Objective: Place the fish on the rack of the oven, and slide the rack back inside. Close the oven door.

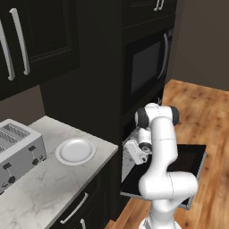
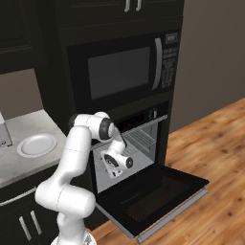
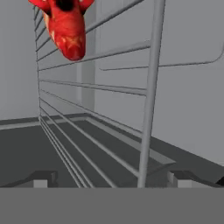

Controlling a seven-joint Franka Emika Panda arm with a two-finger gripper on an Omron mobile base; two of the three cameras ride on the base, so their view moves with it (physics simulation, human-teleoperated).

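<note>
One thin-wired silvery oven rack, likely stiff and free-sliding, suits a front-bar push; spread, empty gripper; red-orange fish upper left.

We see the oven set below the microwave, its oven door dropped flat in front. The rack sits inside, the fish lying on its wires. Left of the oven, a plate rests on the counter, right of the toaster.
</note>
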